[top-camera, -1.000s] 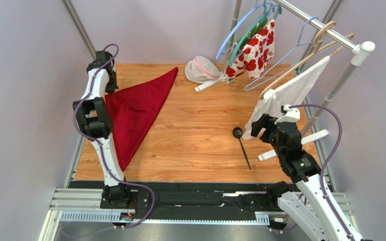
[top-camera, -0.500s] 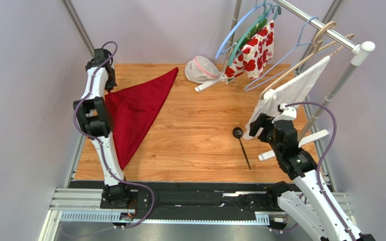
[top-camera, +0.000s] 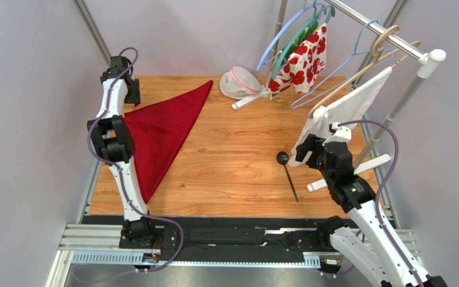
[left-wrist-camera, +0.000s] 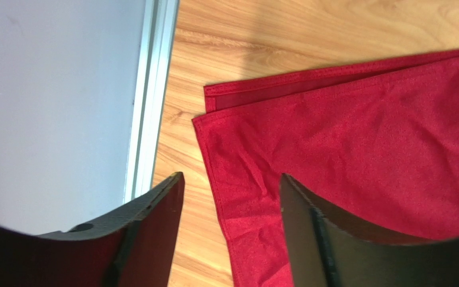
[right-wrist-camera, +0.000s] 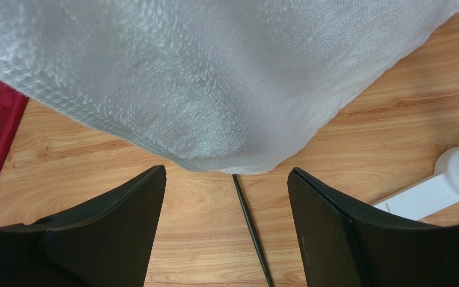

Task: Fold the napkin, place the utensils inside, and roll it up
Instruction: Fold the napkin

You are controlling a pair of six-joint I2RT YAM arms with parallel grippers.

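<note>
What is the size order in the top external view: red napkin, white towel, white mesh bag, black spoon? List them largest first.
1. red napkin, folded into a triangle
2. white towel, hanging nearer the camera, so somewhat flattered
3. white mesh bag
4. black spoon, long but very thin, least area

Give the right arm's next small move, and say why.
Probably lower the right gripper straight down onto the spoon: its fingers are open, the thin handle lies on the table between them, not yet grasped, and the napkin is already folded into a triangle.
</note>
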